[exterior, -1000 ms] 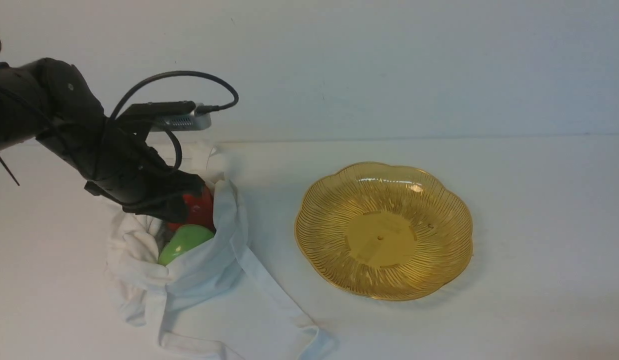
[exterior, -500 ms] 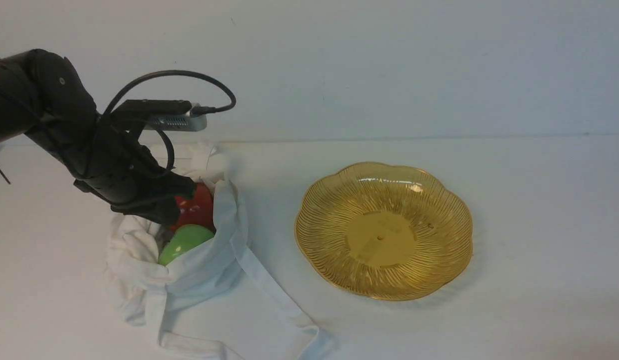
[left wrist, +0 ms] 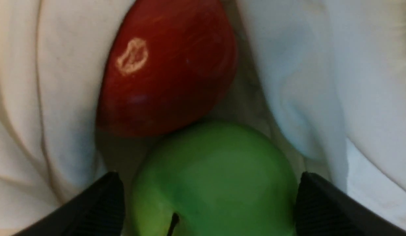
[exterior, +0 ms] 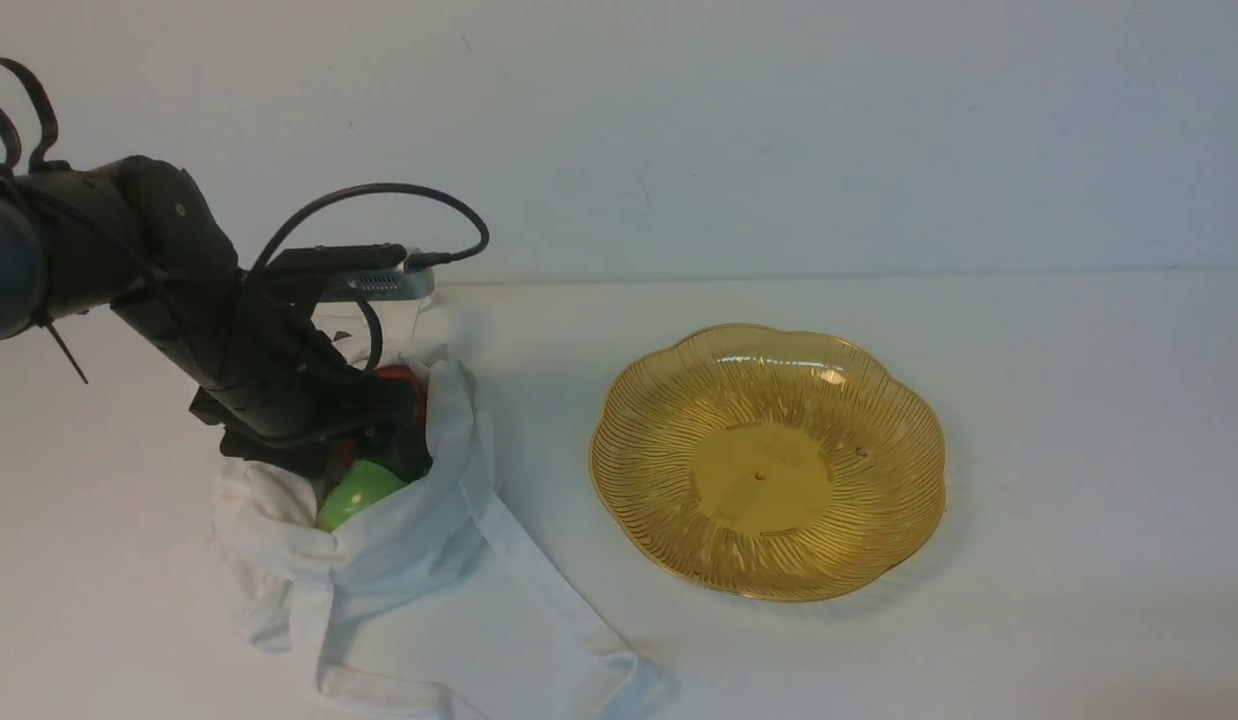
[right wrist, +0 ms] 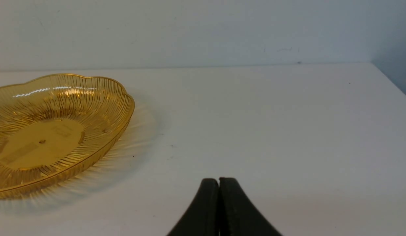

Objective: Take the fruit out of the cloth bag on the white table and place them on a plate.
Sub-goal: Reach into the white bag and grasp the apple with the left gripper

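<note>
1. The left fingers [left wrist: 101,209] stand spread, one on each side of the glossy, bright-green round fruit [left wrist: 216,177], and as far as the left wrist view shows they clasp nothing; the green fruit lies in the mouth of the soft white cloth bag [exterior: 399,560] at the left of the plain white surface [exterior: 1079,400], touching the glossy red round fruit [left wrist: 167,68] beyond it; the wide, amber-yellow ribbed plastic plate [exterior: 769,460] lies bare, well apart to the right.
2. Folds of cloth sit just beside both fingers; closing could pinch fabric along with the green fruit; a lift would then drag the cloth bag up and might tip the red fruit out.
3. The green fruit is smooth and round; a squeeze away from its widest part would probably pop it loose, back into the bag or rolling across the surface.
4. Because the two fruits touch, pulling one away may let the red fruit roll deeper under the cloth, where it would be harder to reach.
5. The long white strap [exterior: 549,590] trails toward the plate; a low carry could snag it.
6. The plate is shallow; a fruit released high or near the scalloped rim may roll off.
7. The right fingers [right wrist: 227,206] are pressed together on nothing, over bare surface beside the plate; nothing steadies the bag.
</note>
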Controlling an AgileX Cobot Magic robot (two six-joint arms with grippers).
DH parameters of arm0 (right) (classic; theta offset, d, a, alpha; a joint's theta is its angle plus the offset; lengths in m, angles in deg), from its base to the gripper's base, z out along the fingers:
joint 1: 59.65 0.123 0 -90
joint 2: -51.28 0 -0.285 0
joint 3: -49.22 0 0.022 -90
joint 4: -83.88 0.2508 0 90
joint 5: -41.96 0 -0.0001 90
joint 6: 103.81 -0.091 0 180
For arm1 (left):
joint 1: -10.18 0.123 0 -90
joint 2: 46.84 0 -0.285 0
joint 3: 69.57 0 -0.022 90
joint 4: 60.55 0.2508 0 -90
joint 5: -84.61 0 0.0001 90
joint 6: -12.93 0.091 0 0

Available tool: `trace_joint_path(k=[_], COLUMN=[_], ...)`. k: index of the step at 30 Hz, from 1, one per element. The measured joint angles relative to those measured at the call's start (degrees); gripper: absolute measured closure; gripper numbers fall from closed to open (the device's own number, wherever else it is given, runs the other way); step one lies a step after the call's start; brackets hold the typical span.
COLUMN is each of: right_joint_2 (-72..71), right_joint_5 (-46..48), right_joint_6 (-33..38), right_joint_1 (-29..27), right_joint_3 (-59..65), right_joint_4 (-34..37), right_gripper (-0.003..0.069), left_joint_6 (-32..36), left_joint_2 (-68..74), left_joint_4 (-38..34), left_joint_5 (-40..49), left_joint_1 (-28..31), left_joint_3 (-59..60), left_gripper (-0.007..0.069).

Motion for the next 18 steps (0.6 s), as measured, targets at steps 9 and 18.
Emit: trace_joint_path(k=[9, 18], right_joint_2=[0.0, 0.0], right_joint_5=[0.0, 0.0], right_joint_6=[0.0, 0.0], right_joint_1=[0.0, 0.0], right_joint_3=[0.0, 0.0], right_joint_4=[0.0, 0.0], right_gripper=[0.0674, 0.0674], left_joint_6=[0.2, -2.0], left_joint_2=[1.1, 1.1], left_joint_4=[-0.2, 5.2], left_joint_5=[0.2, 1.0], left_joint_1=[-0.6, -3.8], left_joint_3=[-0.4, -0.8], left_gripper=[-0.0018, -0.0018])
